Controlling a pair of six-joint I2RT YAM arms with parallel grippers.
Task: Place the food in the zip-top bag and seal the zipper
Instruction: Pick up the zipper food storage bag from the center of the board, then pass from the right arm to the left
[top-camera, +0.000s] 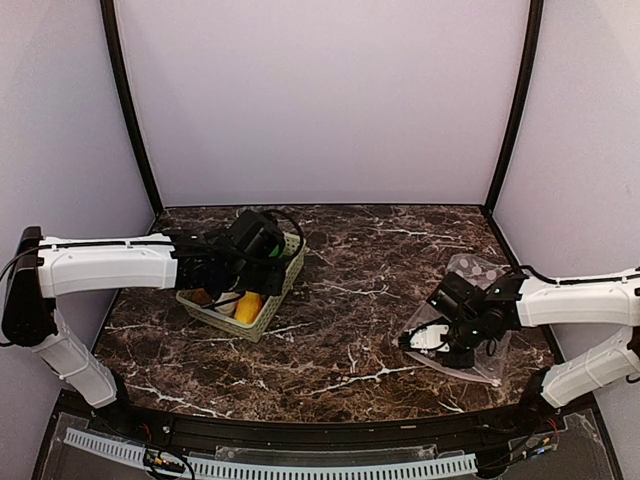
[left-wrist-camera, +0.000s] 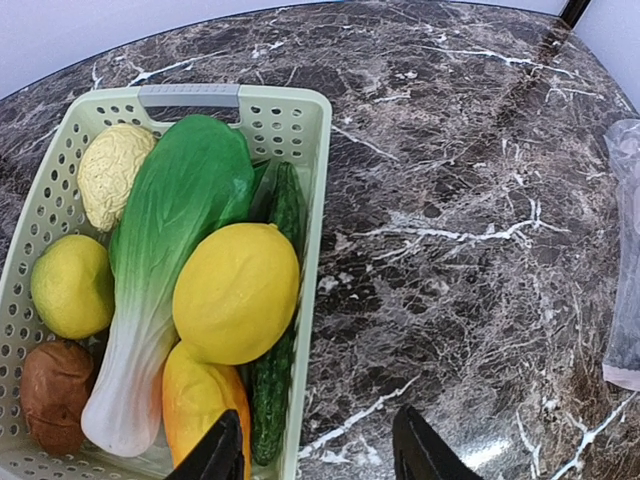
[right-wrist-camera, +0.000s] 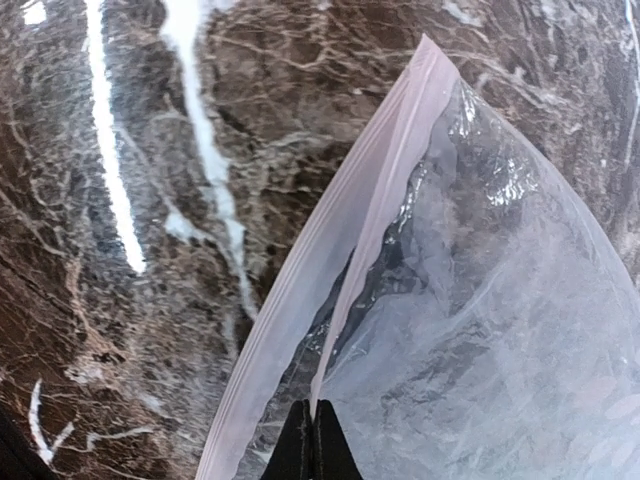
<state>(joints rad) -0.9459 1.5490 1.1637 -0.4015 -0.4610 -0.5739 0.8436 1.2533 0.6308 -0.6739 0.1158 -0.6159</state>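
Loading has not begun. The right hand (right-wrist-camera: 312, 445), pressed together, pinches one lip of the zipper (right-wrist-camera: 330, 250), parting the mouth of the zip-top bag (right-wrist-camera: 500, 320) on the desk (right-wrist-camera: 120, 250). The left hand (left-wrist-camera: 318, 452) hovers spread over the green basket (left-wrist-camera: 300, 130), where the food lies: bok choy (left-wrist-camera: 170, 240), yellow toy fruit (left-wrist-camera: 237, 290). Next, it likely needs to drop and close on one piece.

The top camera looked down from high at 6 o'clock, far enough back to hold the whole table (top-camera: 370, 290). The left wrist camera sat close over the basket (left-wrist-camera: 295, 125) at 9 o'clock. The right wrist camera sat closest, on the bag (right-wrist-camera: 500, 330) at 4 o'clock. The top view shared both.
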